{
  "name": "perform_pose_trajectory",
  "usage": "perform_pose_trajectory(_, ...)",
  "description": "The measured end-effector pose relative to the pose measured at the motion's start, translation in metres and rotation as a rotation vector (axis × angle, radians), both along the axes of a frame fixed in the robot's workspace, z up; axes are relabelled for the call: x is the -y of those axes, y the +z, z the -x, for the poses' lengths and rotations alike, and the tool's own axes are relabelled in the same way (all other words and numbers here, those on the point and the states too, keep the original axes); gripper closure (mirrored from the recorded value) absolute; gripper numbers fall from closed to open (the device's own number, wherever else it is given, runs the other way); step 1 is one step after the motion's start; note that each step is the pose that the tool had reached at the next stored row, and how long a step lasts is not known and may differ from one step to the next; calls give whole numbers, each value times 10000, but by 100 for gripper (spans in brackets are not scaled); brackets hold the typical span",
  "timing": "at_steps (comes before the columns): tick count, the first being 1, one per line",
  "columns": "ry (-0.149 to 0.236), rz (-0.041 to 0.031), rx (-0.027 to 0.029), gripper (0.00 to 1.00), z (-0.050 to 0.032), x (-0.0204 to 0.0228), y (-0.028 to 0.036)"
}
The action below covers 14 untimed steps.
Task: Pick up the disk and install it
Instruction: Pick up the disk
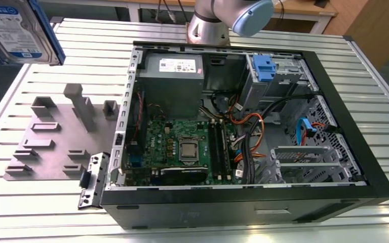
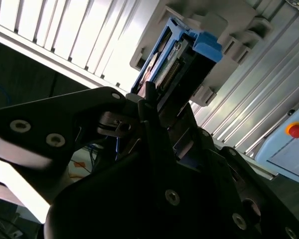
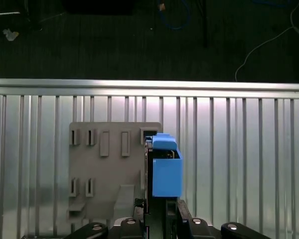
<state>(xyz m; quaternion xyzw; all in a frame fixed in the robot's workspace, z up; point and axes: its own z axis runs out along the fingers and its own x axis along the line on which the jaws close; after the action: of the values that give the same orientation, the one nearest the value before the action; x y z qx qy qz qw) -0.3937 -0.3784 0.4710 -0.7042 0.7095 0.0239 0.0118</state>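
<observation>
The disk hangs high at the exterior view's upper left, its silver face with a white-and-blue label showing and a blue carrier frame along its edge. In the first wrist view the disk stands edge-on above the grey fixture plate, and my gripper is shut on its near end. In the second wrist view the disk juts out beyond my black fingers, its blue end tab at the far end. It is lifted clear of the plate.
The open computer case lies on the slatted table, with a grey power supply, a motherboard and a drive cage holding a blue-tabbed caddy. The grey fixture plate lies beside the case. The arm's base stands behind it.
</observation>
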Motion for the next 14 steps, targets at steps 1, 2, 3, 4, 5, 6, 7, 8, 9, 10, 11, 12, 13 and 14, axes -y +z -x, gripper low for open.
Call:
perform_pose_trajectory(1,0,0,0,65,0,0,29)
perform_pose_trajectory(2,0,0,0,65,0,0,57)
perform_pose_trajectory(3,0,1,-2,65,0,0,82)
perform_pose_trajectory(4,0,1,-2,65,0,0,103)
perform_pose_trajectory(5,0,1,-1,65,0,0,121)
perform_pose_trajectory(6,0,1,-1,65,0,0,131)
perform_pose_trajectory(7,0,1,-1,65,0,0,132)
perform_pose_trajectory(8,0,0,-1,65,0,0,132)
perform_pose_trajectory(9,0,0,0,65,0,0,132)
perform_pose_trajectory(10,0,1,0,65,0,0,133)
perform_pose_trajectory(11,0,1,-2,65,0,0,134)
perform_pose_trajectory(12,0,1,-2,65,0,0,134)
perform_pose_trajectory(13,-1,1,-2,65,-2,-1,134)
perform_pose_trajectory(14,-1,2,-4,65,-9,-1,136)
